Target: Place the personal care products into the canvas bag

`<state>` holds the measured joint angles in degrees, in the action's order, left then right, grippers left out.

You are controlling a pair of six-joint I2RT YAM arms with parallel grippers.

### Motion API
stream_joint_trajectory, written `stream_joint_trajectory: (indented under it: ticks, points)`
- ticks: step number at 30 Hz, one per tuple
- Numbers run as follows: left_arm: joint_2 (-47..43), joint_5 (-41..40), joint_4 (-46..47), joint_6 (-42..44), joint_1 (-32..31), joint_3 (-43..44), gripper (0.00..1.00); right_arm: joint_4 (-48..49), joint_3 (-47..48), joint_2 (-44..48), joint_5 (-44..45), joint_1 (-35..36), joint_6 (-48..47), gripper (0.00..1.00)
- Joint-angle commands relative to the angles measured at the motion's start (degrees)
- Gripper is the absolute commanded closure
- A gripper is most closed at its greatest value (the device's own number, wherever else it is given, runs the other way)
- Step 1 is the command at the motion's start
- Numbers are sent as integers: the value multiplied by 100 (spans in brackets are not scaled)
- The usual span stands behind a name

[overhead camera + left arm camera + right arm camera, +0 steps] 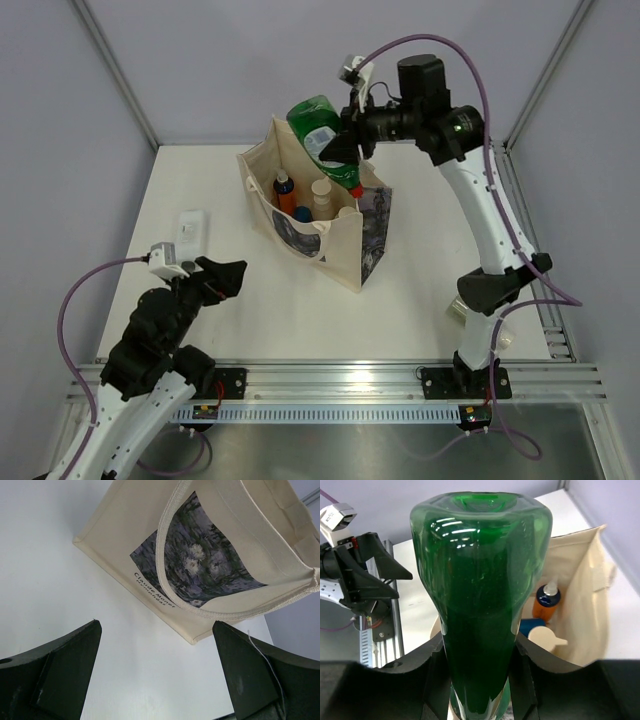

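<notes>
Largely hidden: canvas bag (pixel 582 605) interior, behind gripped green bottle (pixel 480 605).

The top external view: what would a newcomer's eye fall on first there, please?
The big green bottle, clamped in the right gripper, hangs cap-down over the open canvas bag at mid-table. Small bottles stand inside it, and the left gripper sits open near a white box on the left.

We look down on the whole table (pixel 420 300) from above and behind the arm bases. The left wrist view sits low, close to the canvas bag (pixel 125 520), facing its printed side. The right wrist view looks down along the green bottle (pixel 480 605) into the bag's mouth (all three share the bag).
</notes>
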<state>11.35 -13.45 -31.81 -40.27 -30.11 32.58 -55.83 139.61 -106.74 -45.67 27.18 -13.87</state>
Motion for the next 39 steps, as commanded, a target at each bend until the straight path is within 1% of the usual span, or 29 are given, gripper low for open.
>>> stream_joint_trajectory:
  ticks: [1, 2, 6, 9, 11, 13, 15, 18, 22, 24, 26, 27, 28, 29, 30, 31, 33, 34, 35, 36, 37, 38, 39]
  points:
    - [-72, -236, -97, -77, -21, 267, 1, 862, 259, -487, 436, 138, 542, 100]
    - [-89, -254, -132, -95, -21, 275, 1, 933, 260, -549, 445, 165, 726, 100]
    - [-116, -351, -378, -121, -21, 310, 1, 934, 190, -795, 524, 261, 789, 100]
    - [-99, -421, -440, -130, -21, 302, 1, 794, -205, -787, 559, 376, 631, 100]
    - [-81, -448, -449, -130, -21, 284, 1, 811, -679, -735, 673, 420, 552, 100]
    - [-11, -474, -431, -95, -21, 293, 1, 802, -1074, -682, 849, 464, 517, 100]
    - [68, -509, -475, -7, -21, 328, 1, 802, -1278, -690, 1076, 481, 534, 100]
    - [349, -649, -641, 124, -30, 495, 1, 627, -1437, -804, 1384, 499, 534, 100]
    - [876, -1035, -940, 256, -21, 785, 1, 363, -1367, -1006, 1850, 551, 368, 100]
    - [1271, -1255, -1124, 379, -21, 978, 1, 223, -1288, -1103, 2087, 543, 236, 96]
    - [1779, -1457, -1292, 519, -13, 1153, 1, 117, -1191, -1165, 2228, 560, 87, 87]
    - [1965, -1528, -1379, 607, -13, 1320, 1, -31, -1112, -1217, 2307, 560, 43, 76]
    - [2141, -1624, -1398, 686, 13, 1391, 1, -120, -937, -1253, 2317, 560, -19, 71]
    - [2500, -1643, -1424, 835, 118, 1461, 1, -208, -849, -1270, 2343, 560, -98, 65]
    - [2660, -1556, -1424, 924, 215, 1592, 1, -365, -743, -1297, 2378, 569, -125, 59]
    - [2827, -1425, -1381, 1020, 346, 1637, 1, -445, -507, -1306, 2379, 552, -168, 48]
    - [3248, -960, -1136, 1363, 1013, 1699, 1, -586, -286, -1253, 2431, 552, -256, 36]
    - [3363, -348, -1038, 1477, 1285, 1699, 1, -595, -137, -1209, 2449, 560, -300, 26]
    - [3478, -20, -942, 1687, 1871, 1708, 1, -595, -84, -1148, 2440, 552, -396, 21]
    - [3609, 235, -802, 1794, 2138, 1725, 1, -604, -22, -1000, 2397, 552, -450, 17]
    - [3872, 673, -739, 1908, 2358, 1743, 1, -613, 83, -911, 2353, 552, -528, 14]
    - [4040, 834, -695, 2100, 2735, 1822, 1, -596, 127, -823, 2317, 552, -651, 9]
    - [4198, 949, -634, 2198, 2895, 1866, 1, -578, 163, -640, 2239, 552, -713, 8]
